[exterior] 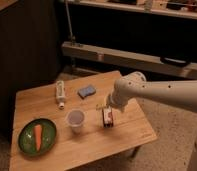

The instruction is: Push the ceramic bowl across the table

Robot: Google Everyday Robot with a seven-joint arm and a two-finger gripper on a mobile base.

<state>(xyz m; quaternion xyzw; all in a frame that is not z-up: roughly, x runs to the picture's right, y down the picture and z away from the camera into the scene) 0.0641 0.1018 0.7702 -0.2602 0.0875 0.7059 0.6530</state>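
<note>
The gripper [108,118] hangs low over the middle of the table [129,131], just right of the cup [75,119], on a white arm [162,92] that reaches in from the right. Whether it is clenched or released cannot be told.

The bowl [26,138] sits at the table's front left corner, well apart from the gripper, with the cup between them. It is shallow, round and glossy green with a darker rim. An orange carrot [38,135] lies in it.

Farther back lie a blue sponge [86,91] and a white tube [60,93]. The tube's markings cannot be read.
</note>
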